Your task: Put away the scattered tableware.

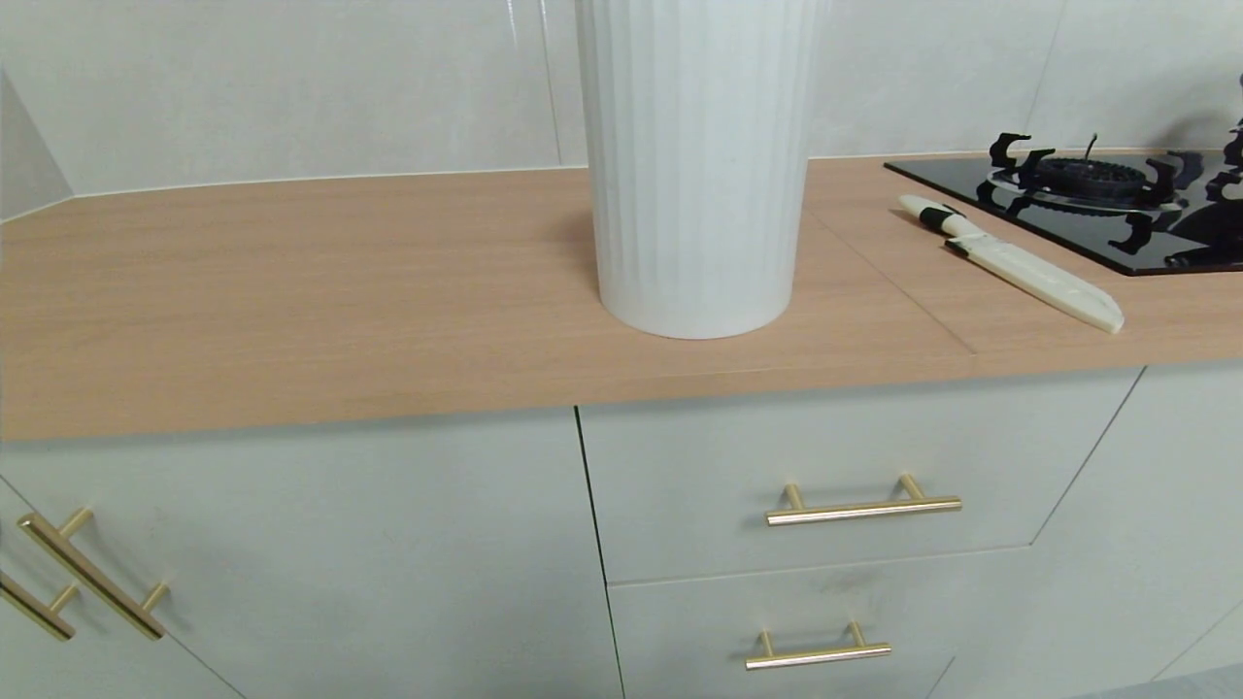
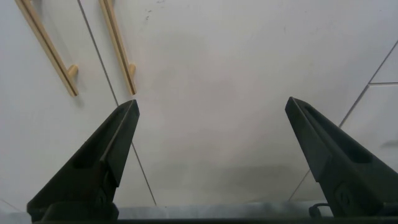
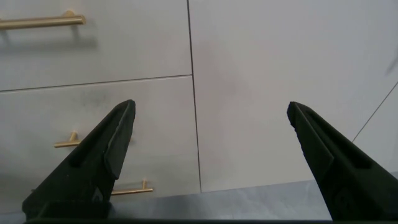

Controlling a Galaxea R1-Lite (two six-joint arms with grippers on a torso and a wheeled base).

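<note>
A cream knife (image 1: 1015,264) with a black band on its handle lies on the wooden countertop (image 1: 291,291) at the right, beside the black gas hob (image 1: 1097,209). A tall white ribbed container (image 1: 697,165) stands in the middle of the counter. My left gripper (image 2: 211,109) is open, with nothing between its dark fingers (image 2: 99,165), facing pale cabinet doors with gold handles (image 2: 118,46). My right gripper (image 3: 211,112) is open too and holds nothing, facing the drawer fronts (image 3: 93,118) below the counter.
Below the counter are grey drawers with gold bar handles (image 1: 862,507) (image 1: 818,653) and, at the left, doors with gold handles (image 1: 92,575). The hob carries black burner grates (image 1: 1088,175). A tiled wall (image 1: 291,87) backs the counter. The counter's left half is bare wood.
</note>
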